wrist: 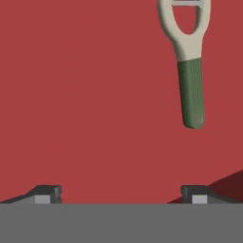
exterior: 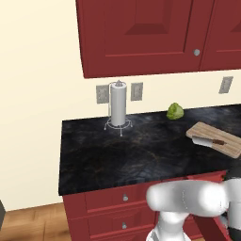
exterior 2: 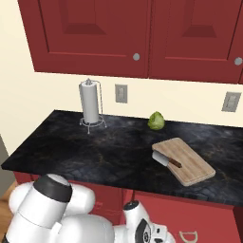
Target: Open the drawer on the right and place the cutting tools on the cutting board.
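Black marbled counter and open red drawer, each with its load.

The dark counter [exterior 2: 95, 152] carries a paper towel roll [exterior 2: 89, 108] on a wire stand far up and left of the hand, a round green vegetable [exterior 2: 156, 121] beyond the hand near the wall, and the cutting board [exterior 2: 190, 163] above and just right of the hand, with a knife [exterior 2: 166, 160] lying on the board's near left corner. The drawer floor [wrist: 85, 104] spreads directly under the hand; a green-handled peeler [wrist: 190, 71] lies flat on it, ahead of the right fingertip.
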